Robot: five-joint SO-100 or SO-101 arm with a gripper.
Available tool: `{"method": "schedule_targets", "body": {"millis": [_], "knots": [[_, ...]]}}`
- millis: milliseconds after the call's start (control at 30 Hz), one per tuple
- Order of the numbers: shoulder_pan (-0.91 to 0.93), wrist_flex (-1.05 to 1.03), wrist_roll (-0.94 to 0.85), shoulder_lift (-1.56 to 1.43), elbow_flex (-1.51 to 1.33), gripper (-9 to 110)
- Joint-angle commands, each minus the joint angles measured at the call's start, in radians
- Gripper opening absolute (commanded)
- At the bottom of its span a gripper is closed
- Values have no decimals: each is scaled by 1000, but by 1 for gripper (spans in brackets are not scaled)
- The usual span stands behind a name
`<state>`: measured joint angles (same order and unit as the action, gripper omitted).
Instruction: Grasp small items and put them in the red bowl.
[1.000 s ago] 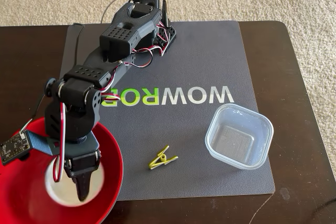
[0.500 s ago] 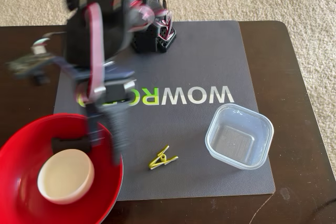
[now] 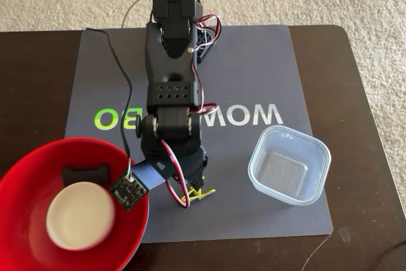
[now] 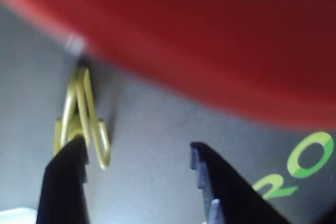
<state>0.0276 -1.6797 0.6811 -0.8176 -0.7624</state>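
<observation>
claw (image 4: 136,182): jaws seen spread apart, nothing held, low over the mat (image 3: 254,68)
pin vs claw: clothespin (image 4: 81,116) found at the left finger (image 4: 65,182) in the wrist view, off-centre, not between the jaws; a leftward shift is judged needed
pin axis: runs away from the camera, roughly along the fingers
pin look: yellow-green, thin, blurred
pin place: on mat, just beside the red bowl (image 3: 25,176); mostly hidden under the arm in the fixed view
</observation>
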Motion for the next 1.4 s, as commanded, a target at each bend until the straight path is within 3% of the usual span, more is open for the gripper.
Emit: {"method": "schedule_targets", "body": {"millis": [0, 467, 633, 733, 1000, 1367], "knots": [[5, 25, -9, 8, 14, 25], [-17, 48, -20, 83, 115, 24], [-20, 48, -29, 143, 186, 18], [-25, 48, -34, 172, 219, 1], [-17, 35, -43, 258, 322, 0], [-118, -25, -49, -152, 314, 0]]}}
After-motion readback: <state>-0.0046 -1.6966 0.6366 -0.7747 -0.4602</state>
